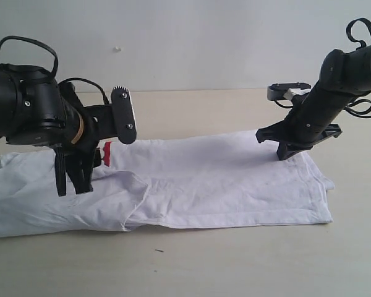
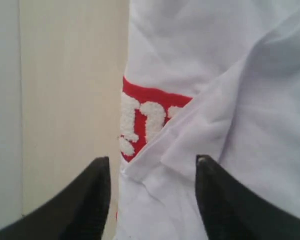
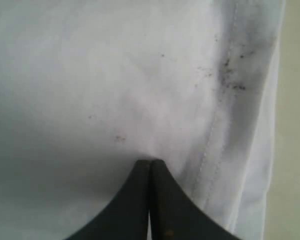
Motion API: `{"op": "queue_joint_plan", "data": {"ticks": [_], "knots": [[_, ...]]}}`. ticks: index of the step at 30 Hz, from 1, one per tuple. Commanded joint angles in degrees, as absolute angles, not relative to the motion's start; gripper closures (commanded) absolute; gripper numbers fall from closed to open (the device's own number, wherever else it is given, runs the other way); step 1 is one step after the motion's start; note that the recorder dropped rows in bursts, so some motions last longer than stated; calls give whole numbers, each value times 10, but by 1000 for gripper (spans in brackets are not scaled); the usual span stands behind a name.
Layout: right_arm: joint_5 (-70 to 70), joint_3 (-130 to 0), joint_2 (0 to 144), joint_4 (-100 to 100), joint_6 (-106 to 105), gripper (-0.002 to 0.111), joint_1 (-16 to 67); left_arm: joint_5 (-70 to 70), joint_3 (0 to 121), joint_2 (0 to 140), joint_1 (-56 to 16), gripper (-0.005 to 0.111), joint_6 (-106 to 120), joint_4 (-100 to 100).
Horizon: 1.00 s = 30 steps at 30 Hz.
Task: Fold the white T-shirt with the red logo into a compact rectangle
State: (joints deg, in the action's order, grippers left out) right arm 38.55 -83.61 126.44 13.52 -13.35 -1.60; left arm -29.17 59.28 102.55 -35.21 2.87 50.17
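The white T-shirt [image 1: 222, 179] lies flat across the table as a long band, with a loose flap folded over at its left end. A bit of the red logo [image 1: 106, 153] peeks out from under that flap. My left gripper [image 1: 73, 182] points down over the flap. Its jaws stand open on either side of a folded edge of the T-shirt [image 2: 190, 145], without pinching it, and the red logo [image 2: 145, 120] with white fuzzy letters shows just beyond. My right gripper [image 1: 285, 154] is shut, with its tip [image 3: 150, 162] resting on the shirt [image 3: 115, 90] near the stitched hem at the far right.
The beige table [image 1: 235, 260] runs bare in front of and behind the shirt, and a white wall stands at the back. A strip of table [image 2: 70, 75] shows beside the shirt's edge. Dark specks [image 3: 230, 75] mark the hem.
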Motion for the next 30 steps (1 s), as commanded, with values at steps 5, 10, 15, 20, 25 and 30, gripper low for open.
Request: {"op": "queue_joint_plan", "data": {"ticks": [5, 10, 15, 20, 25, 30], "knots": [[397, -832, 1273, 128, -138, 108, -17, -294, 595, 1026, -349, 79, -46, 494], [397, -832, 1273, 128, -138, 108, -17, -298, 595, 1028, -349, 107, -35, 344], [399, -832, 1273, 130, -138, 108, -17, -282, 594, 1077, -325, 107, -12, 288], [397, -832, 1273, 130, -138, 108, -17, -246, 602, 1123, -320, 107, 19, 276], [399, -832, 1273, 130, -138, 108, -17, -244, 632, 1140, -298, 107, 6, 276], [395, -832, 1273, 130, -138, 108, -17, -240, 654, 1140, -275, 107, -6, 276]]}}
